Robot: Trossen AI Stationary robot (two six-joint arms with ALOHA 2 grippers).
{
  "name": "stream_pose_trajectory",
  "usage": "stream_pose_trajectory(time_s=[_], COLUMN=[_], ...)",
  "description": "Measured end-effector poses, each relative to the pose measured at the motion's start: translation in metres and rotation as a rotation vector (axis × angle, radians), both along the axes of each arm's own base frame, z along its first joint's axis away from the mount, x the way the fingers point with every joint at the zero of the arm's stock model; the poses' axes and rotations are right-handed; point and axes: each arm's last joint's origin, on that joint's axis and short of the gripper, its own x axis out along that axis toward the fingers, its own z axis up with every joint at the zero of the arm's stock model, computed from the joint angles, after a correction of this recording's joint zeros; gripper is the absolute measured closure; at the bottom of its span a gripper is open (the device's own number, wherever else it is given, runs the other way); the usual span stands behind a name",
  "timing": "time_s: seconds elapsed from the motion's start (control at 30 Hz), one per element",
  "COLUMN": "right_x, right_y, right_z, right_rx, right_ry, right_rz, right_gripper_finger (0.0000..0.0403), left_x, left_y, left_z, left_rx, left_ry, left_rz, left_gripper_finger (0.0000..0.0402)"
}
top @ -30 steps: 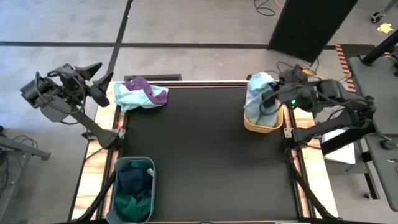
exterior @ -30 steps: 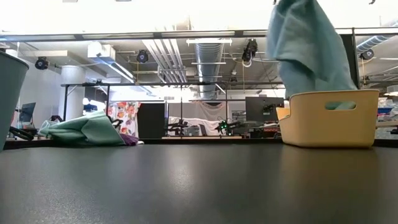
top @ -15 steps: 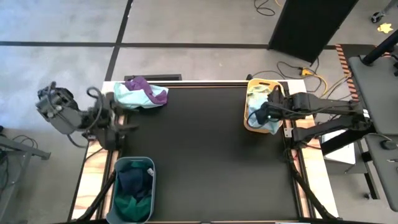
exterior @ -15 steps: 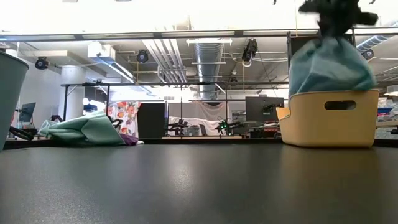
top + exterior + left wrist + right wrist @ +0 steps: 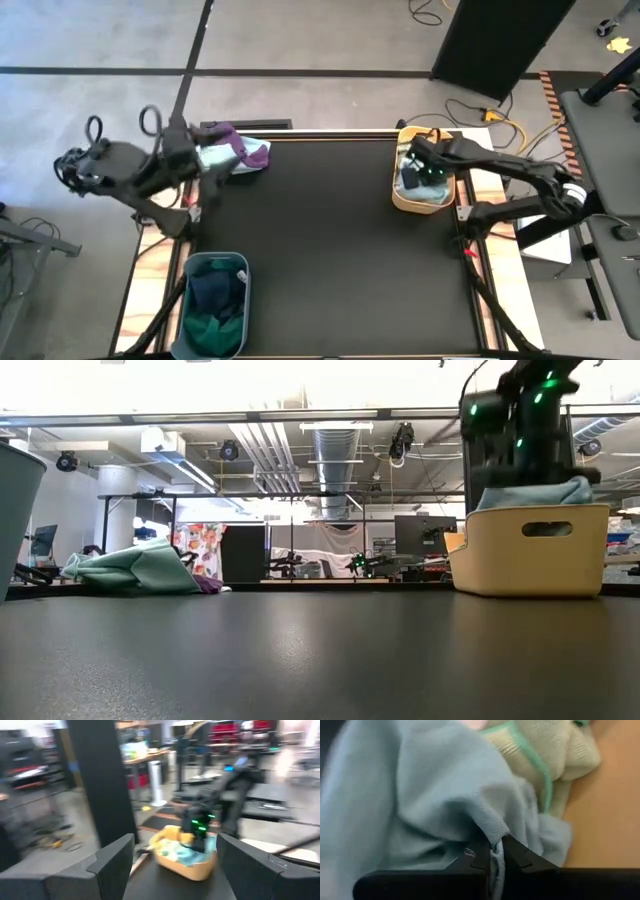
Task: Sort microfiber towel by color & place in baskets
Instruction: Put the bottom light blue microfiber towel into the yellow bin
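My right gripper (image 5: 413,180) is down inside the yellow basket (image 5: 426,206), shut on a light blue towel (image 5: 410,805). That towel lies on a cream towel with a green hem (image 5: 545,755). In the low view the blue towel (image 5: 540,495) bulges over the basket rim (image 5: 530,550). A pile of light teal and purple towels (image 5: 238,152) rests on the table's far left corner. My left gripper (image 5: 200,160) is in the air, high above the pile, open (image 5: 175,870), with nothing between its fingers. My right gripper pinches a raised fold of the light blue towel (image 5: 487,830) between its two fingertips. It comes from above, pointing down into the yellow basket. The towel lies slack in the basket, on the other towels.
A grey-blue basket (image 5: 235,262) at the near left corner holds dark blue and green towels; its wall shows in the low view (image 5: 15,510). The black table top (image 5: 320,250) lies between the baskets. Cables run on the floor beyond the far edge.
My right gripper has gone down into the yellow basket. The light blue towel, which hung above the basket, now lies bunched inside it. My left arm has swung in from beyond the left edge, toward the towel pile at the far left corner.
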Motion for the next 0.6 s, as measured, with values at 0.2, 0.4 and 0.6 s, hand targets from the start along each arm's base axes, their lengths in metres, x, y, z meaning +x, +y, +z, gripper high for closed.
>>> stream_pose_trajectory(time_s=[0.2,0.4,0.6], right_x=[-0.002,0.005,0.008], right_y=[-0.03,-0.038,-0.043], right_z=[-0.027,-0.037,-0.005], right_rx=[0.103,0.151,0.063], right_ry=[0.105,0.172,0.142], right_rz=[-0.046,0.001,0.021], right_gripper_finger=[0.0376,0.0294,0.0201], left_x=[0.014,0.034,0.046], left_y=[0.031,0.061,0.094], left_z=[-0.003,-0.02,-0.045], left_rx=[-0.01,-0.144,-0.214], left_ry=[0.028,0.133,0.338], left_rz=[0.098,0.021,0.123], left_gripper_finger=[0.0135,0.0135,0.0135])
